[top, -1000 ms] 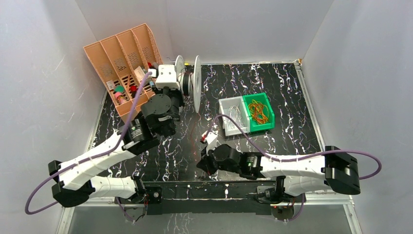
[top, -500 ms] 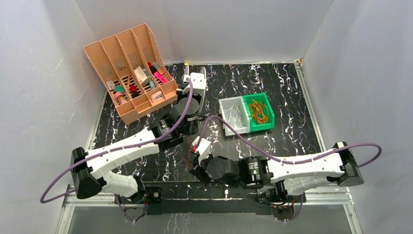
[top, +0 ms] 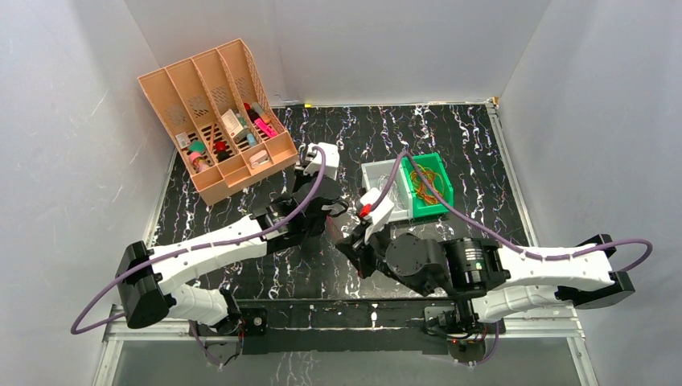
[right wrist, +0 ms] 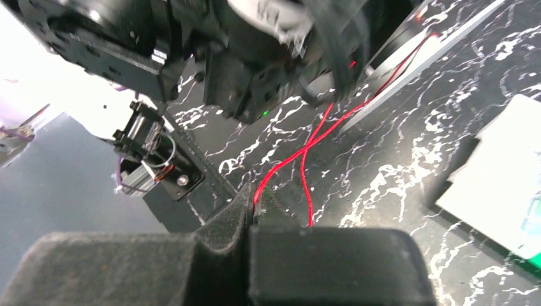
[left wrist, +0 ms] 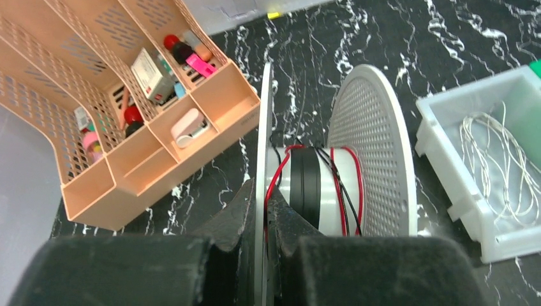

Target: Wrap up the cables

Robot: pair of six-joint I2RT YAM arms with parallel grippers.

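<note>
Left gripper clamps spool flange to steady it; right gripper pinches red wire, likely to guide winding.

the cables – thin red wire – sit in a few turns round the white hub of the spool, then trail off in two loose strands – one pinched in the right gripper.

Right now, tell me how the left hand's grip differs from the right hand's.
The left hand clamps a flange of the white spool; the right hand pinches the thin, limp red wire. The left hand's spool carries a few wound turns, while the right hand's wire trails loose over the table. Both are shut.
</note>
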